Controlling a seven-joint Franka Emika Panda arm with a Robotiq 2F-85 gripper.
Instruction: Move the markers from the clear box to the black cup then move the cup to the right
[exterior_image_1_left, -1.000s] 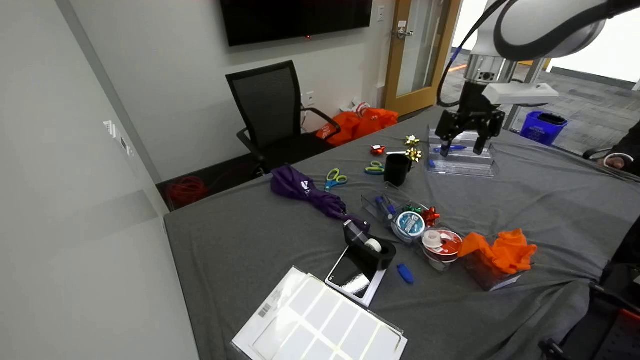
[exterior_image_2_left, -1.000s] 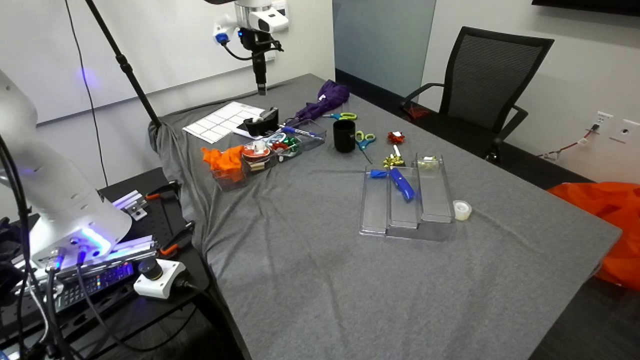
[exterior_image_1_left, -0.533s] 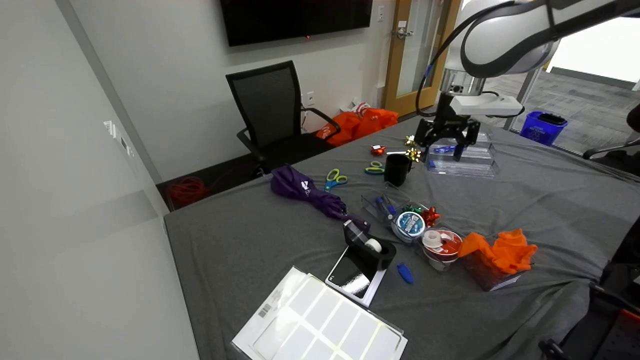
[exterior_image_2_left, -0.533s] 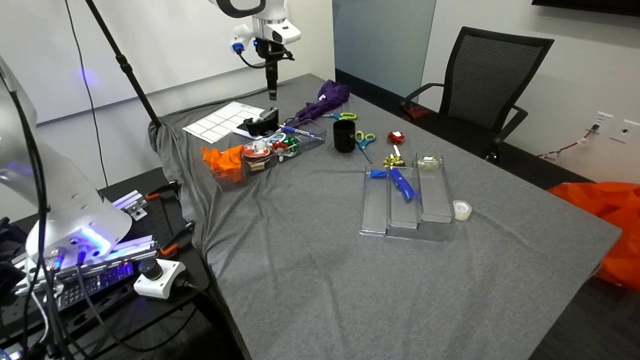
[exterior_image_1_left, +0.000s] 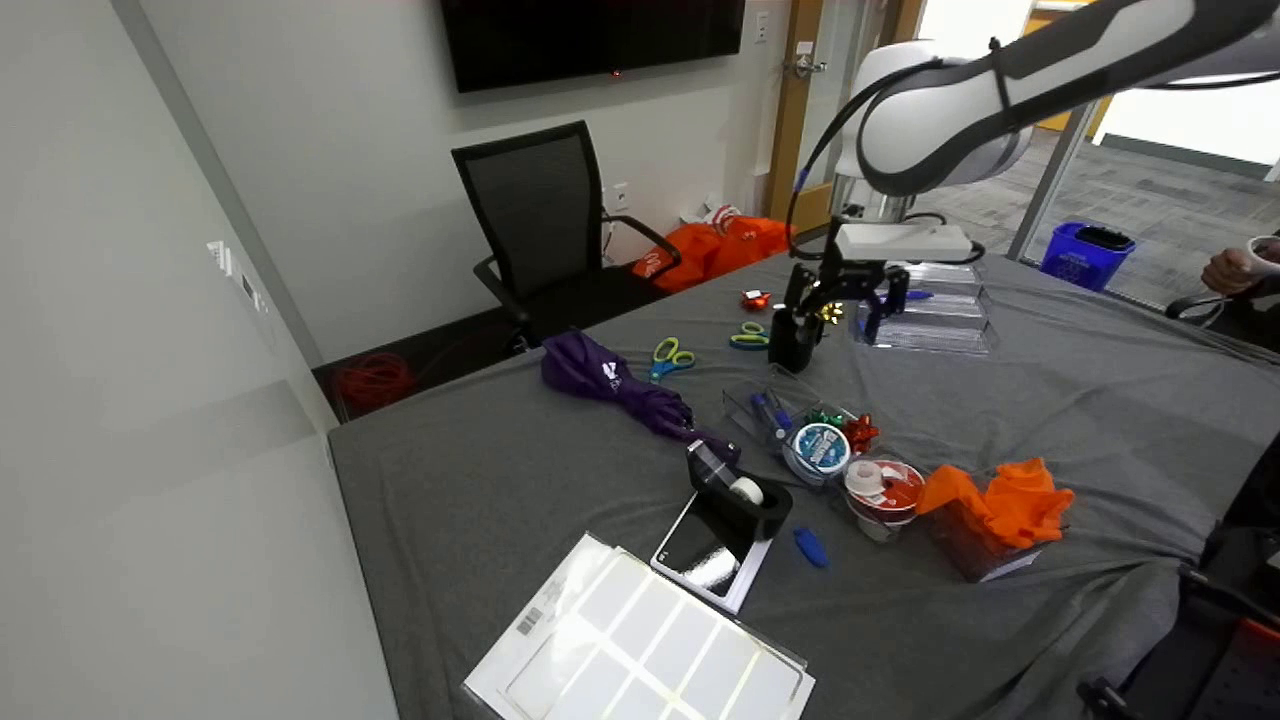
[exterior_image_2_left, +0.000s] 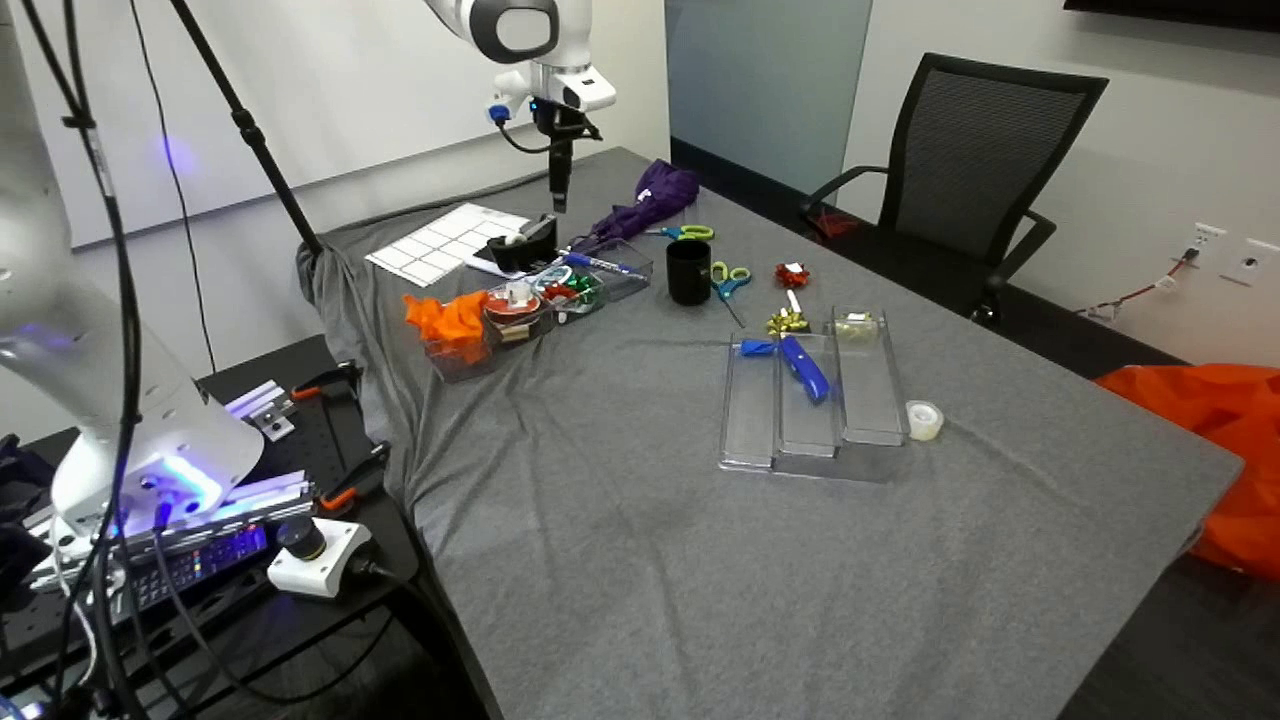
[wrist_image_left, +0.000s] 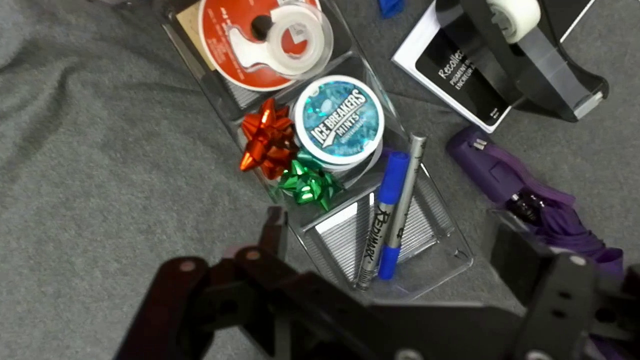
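A robot's fingers (wrist_image_left: 273, 230) hang spread wide, holding nothing, over the clear box (wrist_image_left: 340, 235) on a cloth-covered surface (exterior_image_2_left: 600, 560), with two blue-capped markers (wrist_image_left: 381, 220) lying side by side in the box's end compartment before what looks like a pick-up. The black cup (exterior_image_2_left: 689, 275) stands upright just beside that end of the box, its inside too dark to read. The markers run roughly crosswise to the way the fingers close, a promising line for a grip; narrowing the fingers before they dip inside the box's walls, then closing on one barrel near its middle, should keep the neighbor from being pinched along. A straight lift would likely clear the box's rim best, and each marker will probably need tipping upright before release, with the cup's move to the right left for last. In the box's next compartment, a tin of mints (wrist_image_left: 339, 120) sits beside a red bow (wrist_image_left: 268, 137) and a green bow (wrist_image_left: 311, 185); in the one after, a roll of tape (wrist_image_left: 316, 47) lies on a red disc (wrist_image_left: 225, 30). Well apart from the box, a stepped clear tray (exterior_image_2_left: 750, 425) holds a long blue object (exterior_image_2_left: 803, 370) and a smaller blue piece (exterior_image_2_left: 757, 348).
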